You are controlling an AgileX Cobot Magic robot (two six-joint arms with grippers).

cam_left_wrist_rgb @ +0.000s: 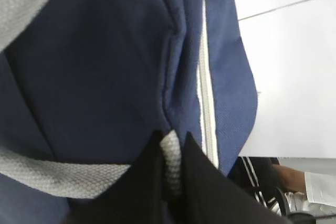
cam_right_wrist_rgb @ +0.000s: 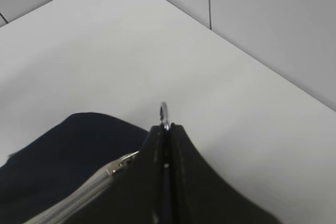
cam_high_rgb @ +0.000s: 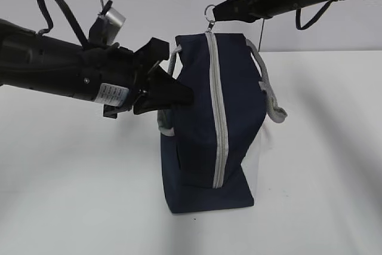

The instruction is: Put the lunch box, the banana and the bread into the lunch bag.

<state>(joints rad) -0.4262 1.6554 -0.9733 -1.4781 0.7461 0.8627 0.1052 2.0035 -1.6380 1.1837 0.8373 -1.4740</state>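
Standing on end on the white surface [cam_high_rgb: 71, 195], the lunch bag [cam_high_rgb: 197, 147] shows its grey zipper [cam_high_rgb: 218, 117] running top to bottom, closed along the whole visible length. Exterior view: left claw [cam_high_rgb: 170, 91] presses into the bag's upper left side at the grey webbing handle [cam_high_rgb: 167, 125]; right claw [cam_high_rgb: 218, 11] sits at the top, pinching the ring pull [cam_high_rgb: 209, 11]. A second handle loops off the right side. Lunch box, banana, bread: none visible in any view, so cannot say from here whether they are inside.

Left wrist view: fingers [cam_left_wrist_rgb: 210, 192] together, clamped on a strip of the grey webbing, navy fabric creasing around the pinch.

Right wrist view: fingers [cam_right_wrist_rgb: 181, 182] pressed together on the ring pull, metal loop poking out above the tips, zipper slider [cam_right_wrist_rgb: 122, 165] just beside them, bare surface behind.

Handling, judged: bag is soft fabric, it creases and bulges under the pinch, so it won't hold shape unaided; likely light. Webbing is the firm, grippy place to hold; the ring is thin smooth metal and could slip out under a skewed pull. Zipper looks shut, so the task reads near its end, or not yet opened; cannot tell which.
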